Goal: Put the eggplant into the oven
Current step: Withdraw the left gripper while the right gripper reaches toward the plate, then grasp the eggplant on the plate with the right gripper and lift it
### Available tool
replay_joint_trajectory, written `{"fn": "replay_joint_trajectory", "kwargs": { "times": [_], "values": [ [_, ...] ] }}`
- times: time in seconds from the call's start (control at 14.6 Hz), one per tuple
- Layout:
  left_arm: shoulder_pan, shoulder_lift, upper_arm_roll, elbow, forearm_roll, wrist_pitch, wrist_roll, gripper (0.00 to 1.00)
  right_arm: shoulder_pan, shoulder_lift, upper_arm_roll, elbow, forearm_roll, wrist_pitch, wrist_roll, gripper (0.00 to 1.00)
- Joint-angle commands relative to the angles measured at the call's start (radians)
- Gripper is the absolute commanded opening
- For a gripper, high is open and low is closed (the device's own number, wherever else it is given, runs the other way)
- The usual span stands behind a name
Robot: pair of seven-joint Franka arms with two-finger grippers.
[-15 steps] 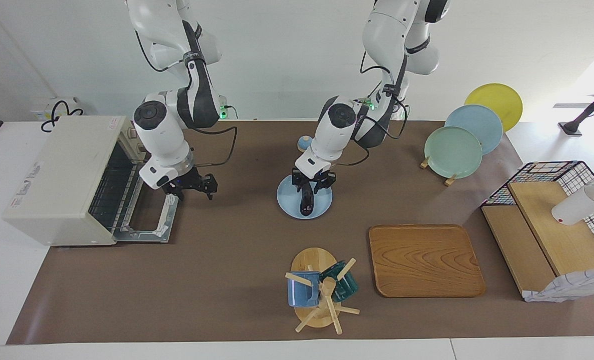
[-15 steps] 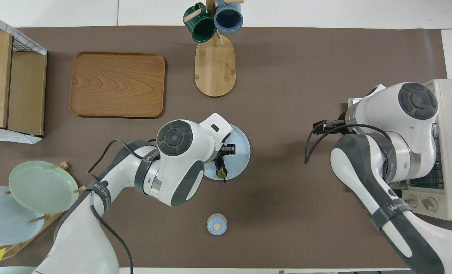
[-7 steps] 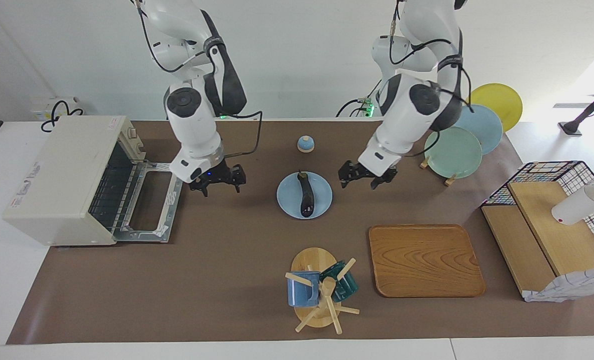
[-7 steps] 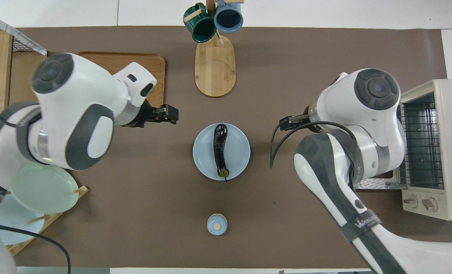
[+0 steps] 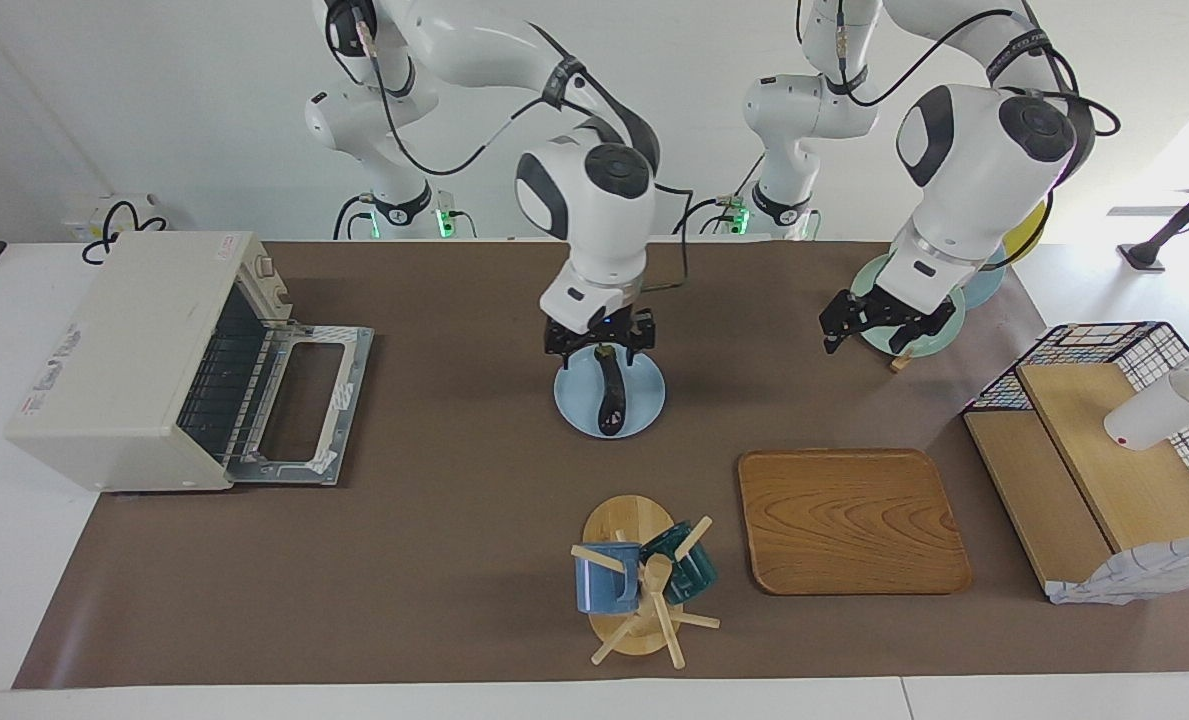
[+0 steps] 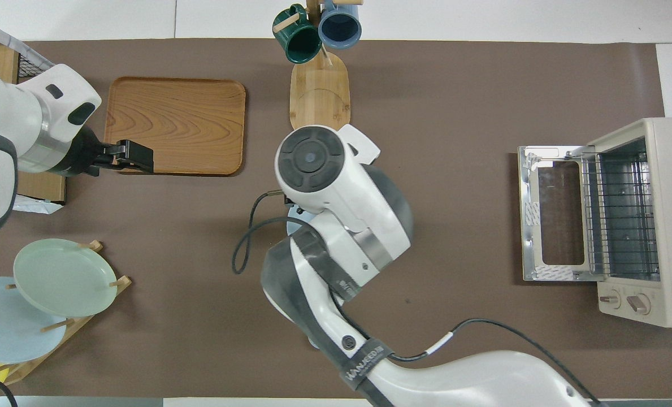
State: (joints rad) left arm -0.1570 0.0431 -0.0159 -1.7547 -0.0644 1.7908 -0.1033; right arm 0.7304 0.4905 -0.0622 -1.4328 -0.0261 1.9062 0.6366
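Observation:
The dark purple eggplant (image 5: 610,398) lies on a light blue plate (image 5: 574,402) mid-table. My right gripper (image 5: 599,345) hangs open over the eggplant's stem end, not touching it; I cannot tell how far above it. In the overhead view the right arm hides the eggplant and leaves only a sliver of plate (image 6: 292,219). The cream oven (image 5: 124,350) stands at the right arm's end of the table with its door (image 5: 304,400) dropped open and its rack (image 6: 624,220) bare. My left gripper (image 5: 882,328) is open and holds nothing, in the air over the edge of the wooden tray.
A wooden tray (image 5: 849,520) and a mug tree (image 5: 639,585) with two mugs sit farther from the robots than the plate. Plates (image 6: 64,277) stand in a rack near the left arm's base. A wire basket with wooden boards (image 5: 1104,440) fills the left arm's end.
My left gripper let go of the eggplant on the plate and swung away to the wooden tray. My right arm moved from the oven door to over the eggplant.

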Motion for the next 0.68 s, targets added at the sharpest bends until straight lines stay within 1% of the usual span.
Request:
{"fn": "replay_joint_trajectory", "kwargs": {
  "times": [0.0,0.07,0.21,0.27,0.34,0.48,0.62],
  "values": [
    [0.008,-0.064,-0.01,-0.002,0.064,-0.083,0.014,1.0,0.047,0.088,-0.005,0.074,-0.011,0.057,0.054,1.0],
    [0.007,-0.077,-0.01,-0.002,0.067,-0.106,0.014,1.0,0.053,0.088,-0.004,0.045,-0.015,0.089,0.061,0.99],
    [0.007,-0.103,-0.012,-0.002,0.067,-0.132,0.014,1.0,0.11,0.114,-0.005,0.019,-0.018,0.16,0.072,0.84],
    [0.007,-0.107,-0.012,-0.006,0.067,-0.142,0.014,1.0,0.118,0.118,-0.005,-0.006,-0.02,0.192,0.072,0.77],
    [0.007,-0.109,-0.012,-0.018,0.067,-0.125,0.014,1.0,0.118,0.118,-0.005,-0.036,-0.026,0.221,0.071,0.73],
    [0.008,-0.111,-0.01,-0.022,0.066,-0.107,0.024,1.0,0.116,0.114,-0.005,-0.075,-0.044,0.246,0.071,0.59],
    [0.008,-0.109,-0.01,-0.022,0.057,-0.1,0.022,1.0,0.119,0.106,-0.005,-0.106,-0.046,0.246,0.071,0.48]
  ]
}}
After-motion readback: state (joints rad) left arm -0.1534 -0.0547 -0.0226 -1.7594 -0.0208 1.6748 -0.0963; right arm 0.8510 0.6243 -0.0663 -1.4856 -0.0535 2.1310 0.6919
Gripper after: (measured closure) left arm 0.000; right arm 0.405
